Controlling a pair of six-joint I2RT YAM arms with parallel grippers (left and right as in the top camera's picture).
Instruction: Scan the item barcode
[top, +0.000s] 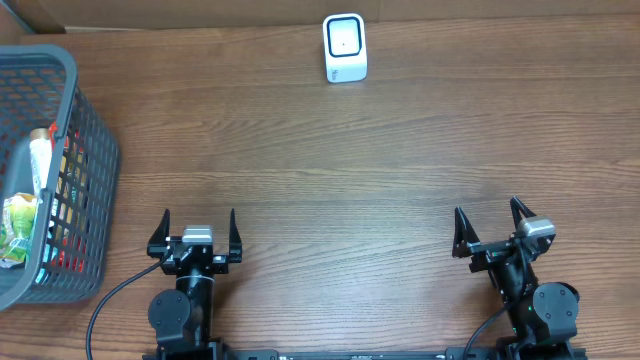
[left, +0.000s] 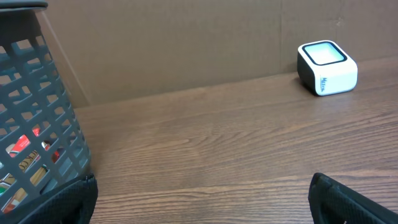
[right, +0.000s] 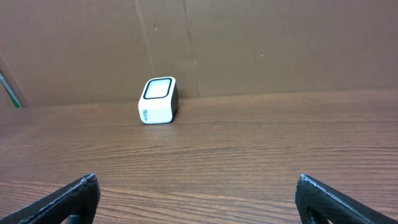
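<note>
Both arms are parked at the near edge of the table (top: 330, 180), and the left gripper (top: 199, 222) and right gripper (top: 487, 210) both have their jaws wide apart with nothing in them.

The stuff to scan is in the basket (top: 95, 140), just off to the left of the left gripper and slightly ahead of it, so that arm is clearly the closer one. I can make out a green packet (top: 20, 225) and a tube (top: 42, 150) standing along the wall, but honestly can't tell where any barcode is.

The scanner (top: 345, 47) sits far ahead, right of the left gripper and left of the right one. There's open wood all the way there, so the basket rim looks like the only obstacle.
</note>
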